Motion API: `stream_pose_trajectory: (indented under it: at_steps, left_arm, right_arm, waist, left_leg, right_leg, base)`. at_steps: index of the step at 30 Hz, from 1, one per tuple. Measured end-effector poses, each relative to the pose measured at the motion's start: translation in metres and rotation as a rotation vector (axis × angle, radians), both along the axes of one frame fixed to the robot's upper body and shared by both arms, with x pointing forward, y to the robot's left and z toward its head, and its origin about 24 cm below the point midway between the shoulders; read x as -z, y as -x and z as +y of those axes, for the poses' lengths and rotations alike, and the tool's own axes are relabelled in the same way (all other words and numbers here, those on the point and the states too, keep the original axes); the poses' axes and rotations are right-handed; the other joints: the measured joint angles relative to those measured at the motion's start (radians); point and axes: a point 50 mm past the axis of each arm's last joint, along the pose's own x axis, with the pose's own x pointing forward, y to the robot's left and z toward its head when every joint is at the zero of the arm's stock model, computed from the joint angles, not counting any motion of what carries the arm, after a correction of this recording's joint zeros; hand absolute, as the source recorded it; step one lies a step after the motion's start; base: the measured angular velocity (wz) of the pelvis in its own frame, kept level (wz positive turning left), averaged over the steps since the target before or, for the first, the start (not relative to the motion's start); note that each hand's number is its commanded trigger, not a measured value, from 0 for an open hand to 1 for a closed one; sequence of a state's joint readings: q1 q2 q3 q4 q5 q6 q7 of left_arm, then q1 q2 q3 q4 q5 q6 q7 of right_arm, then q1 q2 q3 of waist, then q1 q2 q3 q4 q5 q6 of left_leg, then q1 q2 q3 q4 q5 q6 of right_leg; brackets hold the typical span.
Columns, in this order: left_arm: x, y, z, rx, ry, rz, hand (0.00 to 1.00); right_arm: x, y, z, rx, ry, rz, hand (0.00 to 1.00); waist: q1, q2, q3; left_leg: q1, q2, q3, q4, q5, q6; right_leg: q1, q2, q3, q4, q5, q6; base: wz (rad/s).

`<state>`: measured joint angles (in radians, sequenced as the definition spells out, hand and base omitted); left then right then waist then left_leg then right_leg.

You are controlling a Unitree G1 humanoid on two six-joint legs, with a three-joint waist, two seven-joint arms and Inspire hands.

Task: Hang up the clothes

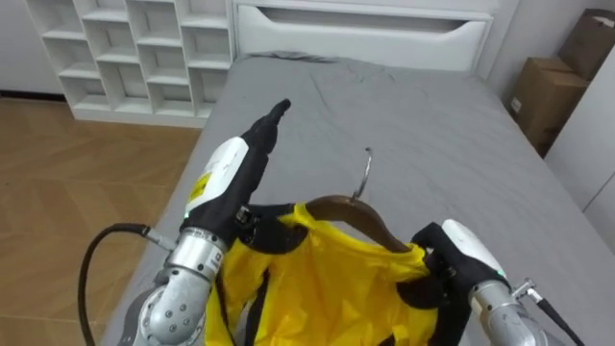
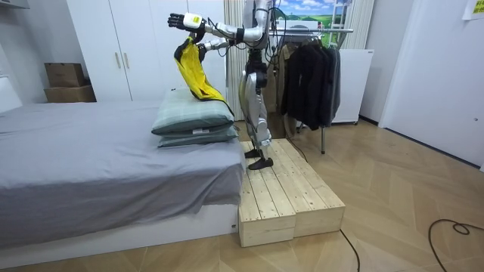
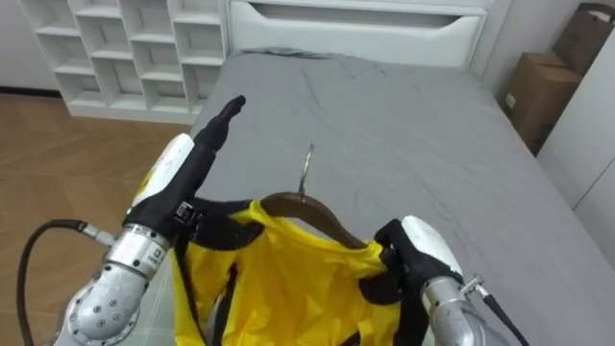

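Yellow garment [image 1: 317, 279] on hanger [image 1: 354, 216] (hook up), left hand [image 1: 245, 149] flat — right hand [image 1: 456, 245] half-buried

Bright yellow garment [image 1: 317, 274] with black trim, on a dark brown hanger [image 1: 363, 217]. The bed [image 1: 432, 125] is plain grey, the far-left shelves [image 1: 144, 48] white, the right-hand boxes [image 1: 543, 96] brown, and the pillows [image 2: 193, 117] pale green check.

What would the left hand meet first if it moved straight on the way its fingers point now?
Probably nothing soon. The left hand is open, fingers straight, high over the grey bed, and the room view shows free air ahead of it. Farther on, perhaps the white headboard, but depth is unclear.
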<state>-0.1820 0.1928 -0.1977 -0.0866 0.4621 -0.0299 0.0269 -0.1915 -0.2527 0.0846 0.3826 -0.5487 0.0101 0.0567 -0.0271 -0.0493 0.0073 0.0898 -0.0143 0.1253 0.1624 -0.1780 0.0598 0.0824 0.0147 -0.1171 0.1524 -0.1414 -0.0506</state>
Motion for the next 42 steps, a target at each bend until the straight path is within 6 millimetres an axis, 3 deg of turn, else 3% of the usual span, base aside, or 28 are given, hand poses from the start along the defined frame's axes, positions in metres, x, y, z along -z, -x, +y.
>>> stream_pose_trajectory:
  at_steps: [3, 10, 16, 21, 25, 33, 42]
  left_arm:
    - [0.004, 0.002, 0.001, 0.003, -0.001, 0.019, 0.0]
    - [0.036, 0.016, 0.009, -0.013, -0.02, 0.147, 0.0]
    - [0.039, 0.016, 0.015, -0.009, -0.009, 0.177, 0.0]
    - [0.055, 0.016, 0.027, -0.06, -0.018, 0.24, 0.0]
    - [0.079, 0.021, 0.04, -0.113, 0.008, 0.34, 0.0]
    - [0.129, 0.033, 0.056, -0.198, -0.01, 0.553, 0.0]
    - [0.179, 0.072, 0.09, -0.376, -0.005, 0.789, 0.0]
  right_arm:
    - [0.001, 0.0, -0.001, 0.003, 0.001, 0.002, 1.0]
    - [0.013, 0.004, -0.005, 0.021, 0.0, 0.054, 1.0]
    - [0.014, 0.004, -0.005, 0.032, -0.036, 0.056, 1.0]
    - [0.017, 0.006, -0.012, 0.07, -0.035, 0.052, 1.0]
    - [0.02, 0.008, -0.023, 0.131, -0.052, 0.049, 1.0]
    - [0.024, 0.01, -0.025, 0.159, -0.093, 0.056, 1.0]
    - [0.019, 0.013, -0.04, 0.247, -0.173, 0.026, 1.0]
  waist:
    - [-0.003, 0.0, -0.0001]
    - [-0.008, 0.0, 0.0001]
    - [0.0, 0.002, 0.0001]
    - [0.002, 0.008, 0.0002]
    - [-0.002, 0.009, 0.0001]
    - [0.0, 0.01, -0.0011]
    - [0.004, 0.013, -0.0089]
  left_leg:
    - [0.01, 0.0, 0.004, -0.003, 0.0, 0.0]
    - [0.013, 0.0, 0.009, -0.003, 0.0, 0.0]
    - [0.012, 0.0, 0.01, 0.0, 0.0, 0.001]
    - [0.021, 0.0, 0.012, 0.0, 0.0, 0.001]
    - [0.015, 0.0, 0.012, 0.0, 0.0, 0.001]
    - [0.009, 0.001, 0.033, 0.001, 0.0, 0.001]
    - [0.008, 0.004, 0.058, -0.007, 0.0, 0.001]
  right_leg:
    - [0.009, 0.0, 0.002, 0.0, 0.0, 0.0]
    - [0.004, -0.001, 0.003, 0.008, 0.0, 0.0]
    - [0.001, -0.002, 0.002, 0.015, 0.0, 0.0]
    - [0.009, -0.002, 0.005, 0.016, 0.0, 0.0]
    - [0.004, -0.003, 0.005, 0.015, 0.0, 0.0]
    - [-0.014, -0.001, 0.027, 0.022, 0.0, 0.0]
    - [-0.032, 0.004, 0.05, 0.033, 0.0, 0.0]
  base:
    - [-0.03]
    - [0.0]
    - [0.0]
    - [0.0]
    - [0.0]
    - [-0.08]
    - [-0.09]
